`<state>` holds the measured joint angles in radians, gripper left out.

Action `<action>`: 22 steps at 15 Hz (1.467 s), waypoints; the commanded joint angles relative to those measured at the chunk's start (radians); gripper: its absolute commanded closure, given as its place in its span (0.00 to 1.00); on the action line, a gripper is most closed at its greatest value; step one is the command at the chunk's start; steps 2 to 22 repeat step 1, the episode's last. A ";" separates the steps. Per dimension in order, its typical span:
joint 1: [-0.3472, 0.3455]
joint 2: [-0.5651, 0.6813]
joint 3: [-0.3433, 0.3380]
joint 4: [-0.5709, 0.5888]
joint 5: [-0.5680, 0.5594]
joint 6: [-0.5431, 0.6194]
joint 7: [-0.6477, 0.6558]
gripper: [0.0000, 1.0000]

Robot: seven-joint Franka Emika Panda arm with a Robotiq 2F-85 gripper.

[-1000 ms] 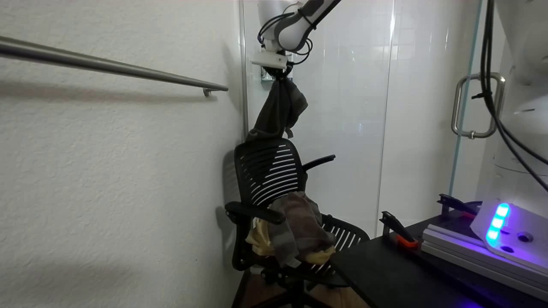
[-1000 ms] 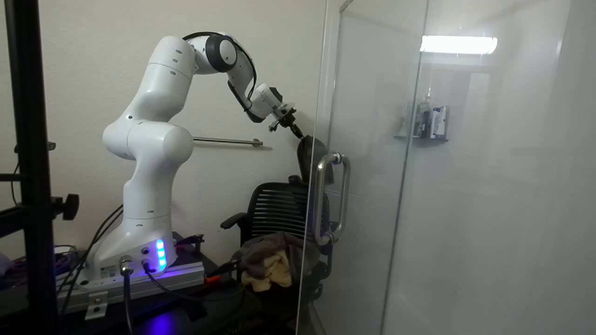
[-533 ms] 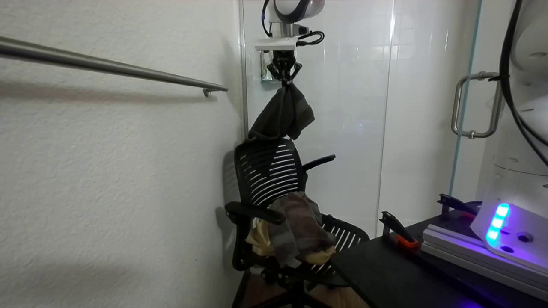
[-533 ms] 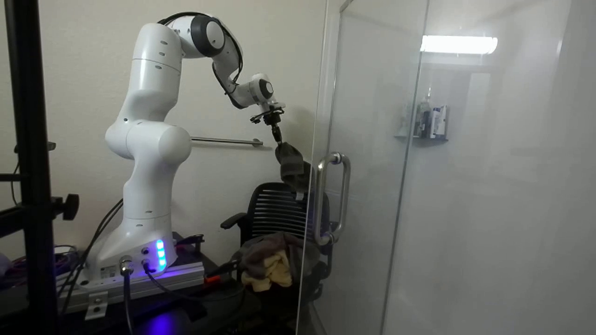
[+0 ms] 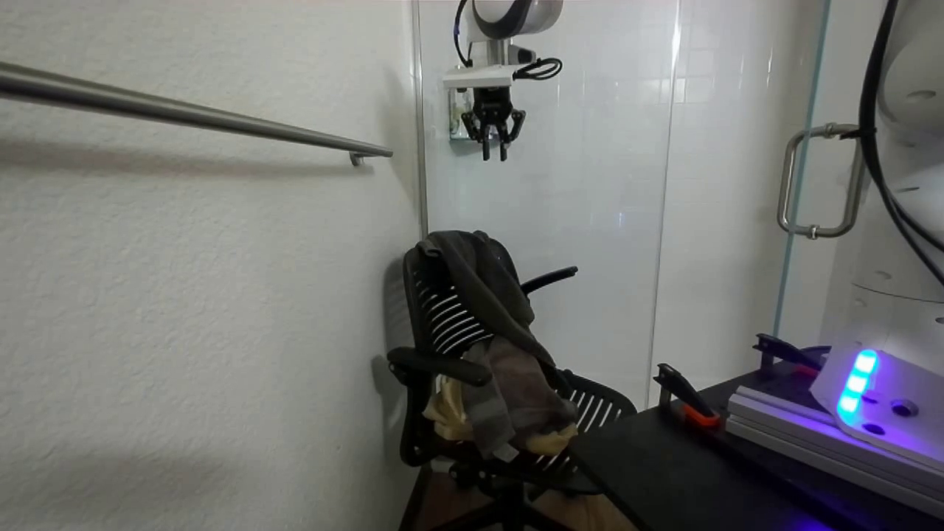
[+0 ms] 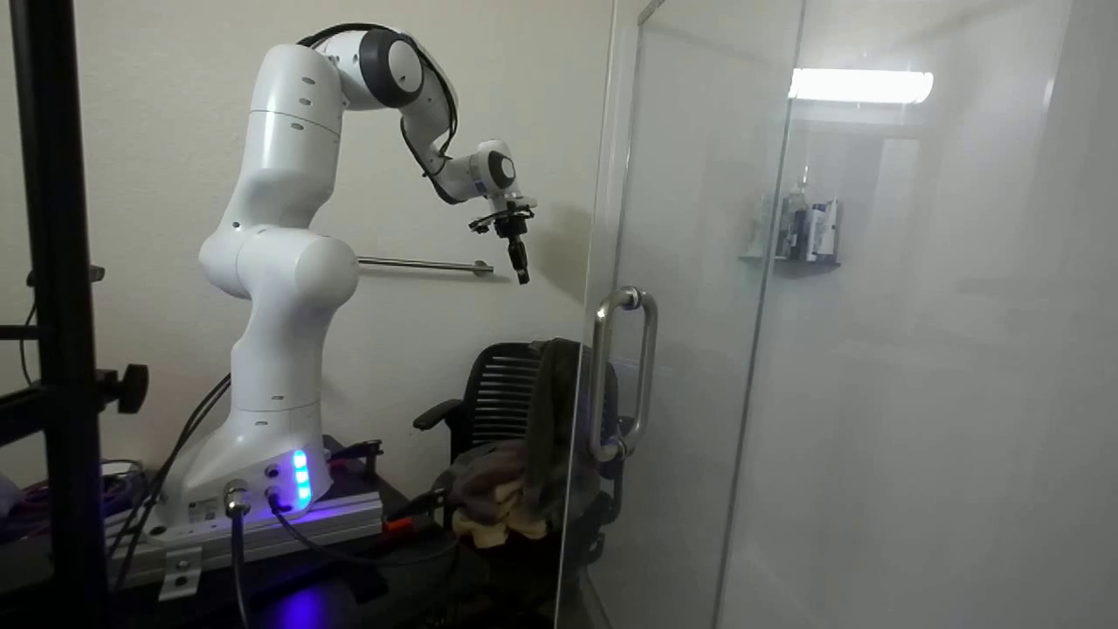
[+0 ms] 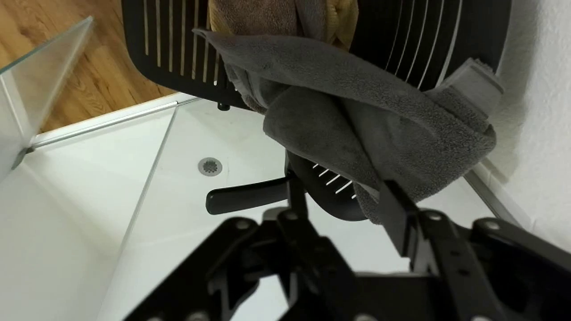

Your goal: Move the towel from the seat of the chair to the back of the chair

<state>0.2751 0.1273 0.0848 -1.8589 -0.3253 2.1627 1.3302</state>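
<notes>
One dark towel point(image 5: 483, 284) drapes the chair back point(image 5: 448, 317) down to the cloths point(image 5: 522, 387) on the seat point(image 5: 605, 394), jaws apart and empty above, so the release looks done and a clear retreat should follow.

Open air between claw point(image 5: 495, 153) and towel point(image 5: 490, 287), wall point(image 5: 206, 310) just beside chair point(image 5: 422, 321), armrest point(image 5: 549, 279) jutting out, glass panel point(image 5: 590, 214) beyond

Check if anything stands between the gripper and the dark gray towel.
Nothing visible does: the gripper hangs, jaws open, above the dark gray towel, which drapes over the chair's back; both exterior views show a clear gap between.
</notes>
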 commanded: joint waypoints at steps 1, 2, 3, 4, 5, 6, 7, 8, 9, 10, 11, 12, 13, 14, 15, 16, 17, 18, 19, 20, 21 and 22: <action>-0.017 0.001 0.019 0.002 -0.003 -0.003 0.001 0.48; -0.017 0.001 0.019 0.002 -0.003 -0.003 0.001 0.48; -0.017 0.001 0.019 0.002 -0.003 -0.003 0.001 0.48; -0.017 0.001 0.019 0.002 -0.003 -0.003 0.001 0.48; -0.017 0.001 0.019 0.002 -0.003 -0.003 0.001 0.48; -0.017 0.001 0.019 0.002 -0.003 -0.003 0.001 0.48; -0.017 0.001 0.019 0.002 -0.003 -0.003 0.001 0.48; -0.017 0.001 0.019 0.002 -0.003 -0.003 0.001 0.48; -0.017 0.001 0.019 0.002 -0.003 -0.003 0.001 0.48; -0.017 0.001 0.019 0.002 -0.003 -0.003 0.001 0.48; -0.017 0.001 0.019 0.002 -0.003 -0.003 0.001 0.48; -0.017 0.001 0.019 0.002 -0.003 -0.003 0.001 0.48; -0.017 0.001 0.019 0.002 -0.003 -0.003 0.001 0.48; -0.017 0.001 0.019 0.002 -0.003 -0.003 0.001 0.48; -0.017 0.001 0.019 0.002 -0.003 -0.003 0.001 0.48; -0.017 0.001 0.019 0.002 -0.003 -0.003 0.001 0.48; -0.017 0.001 0.019 0.002 -0.003 -0.003 0.001 0.48; -0.017 0.001 0.019 0.002 -0.003 -0.003 0.001 0.48; -0.017 0.001 0.019 0.002 -0.003 -0.003 0.001 0.48; -0.017 0.001 0.019 0.002 -0.003 -0.003 0.001 0.48; -0.017 0.001 0.019 0.002 -0.003 -0.003 0.001 0.48; -0.017 0.001 0.019 0.002 -0.003 -0.003 0.001 0.48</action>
